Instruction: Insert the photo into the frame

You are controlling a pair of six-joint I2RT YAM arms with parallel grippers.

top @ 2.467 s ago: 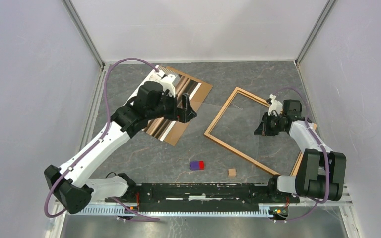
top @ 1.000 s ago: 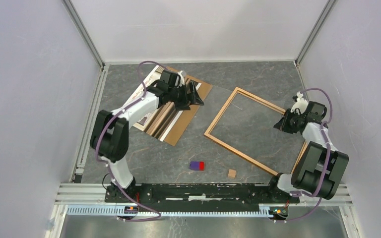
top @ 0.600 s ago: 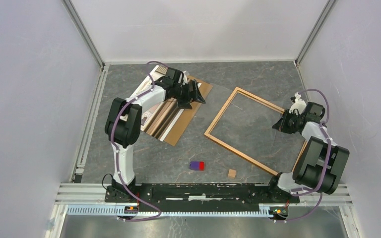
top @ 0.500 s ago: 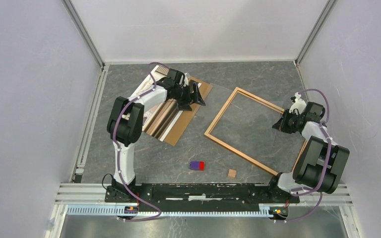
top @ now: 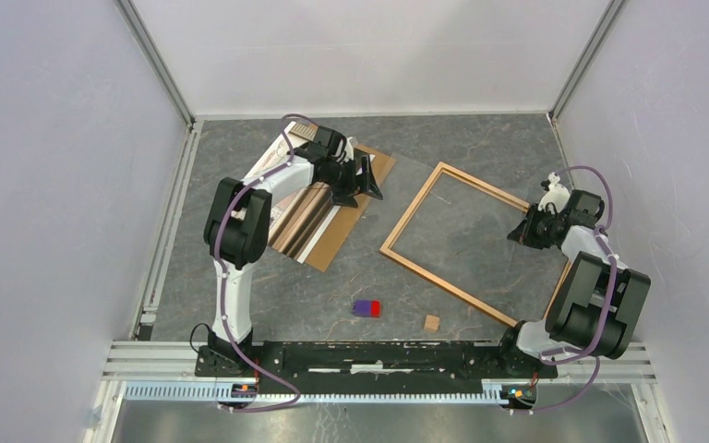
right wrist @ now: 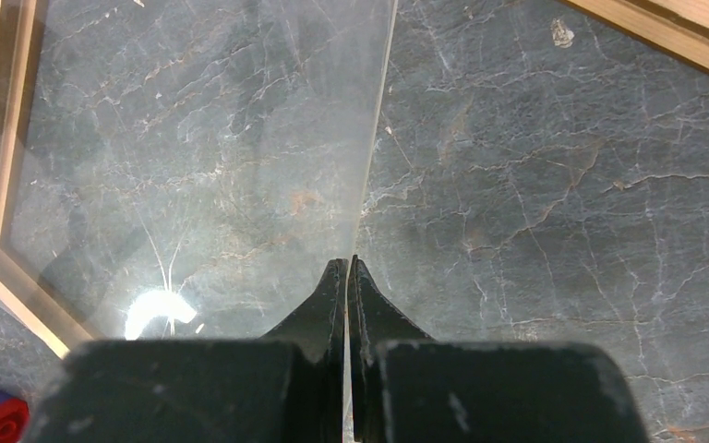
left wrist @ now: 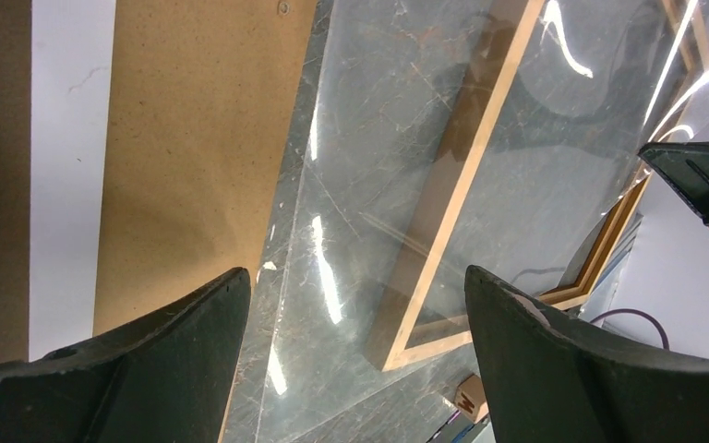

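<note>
Far-left on the table (top: 268, 291), the photo (top: 306, 217) lies flat on the backing board (top: 380, 162), long axis near-to-far, far end leaning right. My left gripper (top: 366, 175) hangs over the board's right edge, spread wide, holding nothing. Frame (top: 412, 208) lies flat mid-right, long axis left-to-right, right end nearer. My right gripper (right wrist: 347, 260) is pressed together on the edge of the clear sheet (right wrist: 194, 166).

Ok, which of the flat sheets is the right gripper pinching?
The clear sheet: the right gripper is shut on its edge; photo and brown board lie far left.

2 fingers (left wrist: 148, 369) of left claw (left wrist: 353, 277) spread wide over clear sheet (left wrist: 378, 138); frame (left wrist: 462, 175) visible through it; backing board (left wrist: 194, 138) at left.
</note>
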